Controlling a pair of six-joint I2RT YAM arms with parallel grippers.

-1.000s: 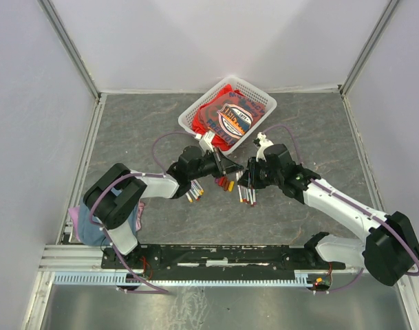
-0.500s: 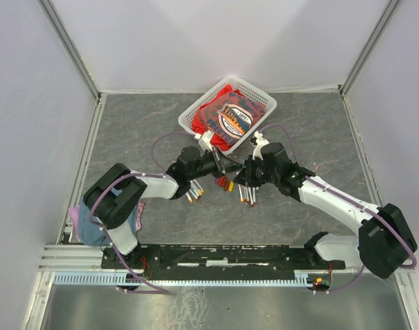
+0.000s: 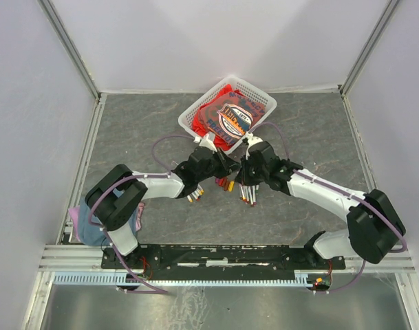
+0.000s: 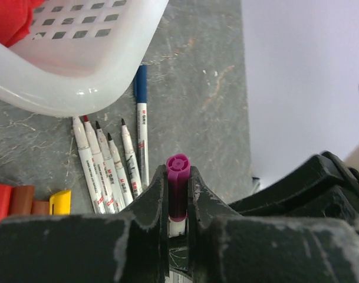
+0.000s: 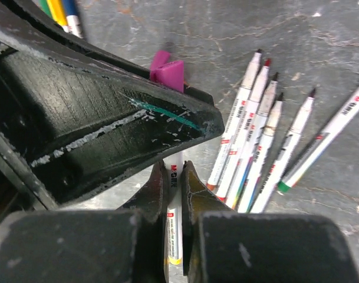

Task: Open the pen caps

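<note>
A pen with a magenta cap (image 4: 178,165) stands between the fingers of my left gripper (image 4: 178,184), which is shut on the cap. My right gripper (image 5: 174,172) is shut on the same pen's white barrel (image 5: 174,203). In the right wrist view the magenta cap (image 5: 167,71) pokes out past the left gripper's black finger. From above, the left gripper (image 3: 226,167) and right gripper (image 3: 242,170) meet tip to tip over the mat. Loose pen caps (image 4: 27,199) in red, brown, orange and yellow lie on the mat, also seen from above as small caps (image 3: 225,184).
Several uncapped white pens (image 4: 105,171) lie fanned beside a blue-capped pen (image 4: 142,109); the same fan of pens (image 5: 256,159) shows under the right wrist. More pens (image 3: 194,194) lie by the left arm. A white basket (image 3: 192,112) holds a red cloth. A blue-pink cloth (image 3: 82,223) sits near left.
My right gripper has moved left to meet the left gripper and has closed on the pen's barrel. The left gripper has kept its hold on the magenta cap.
</note>
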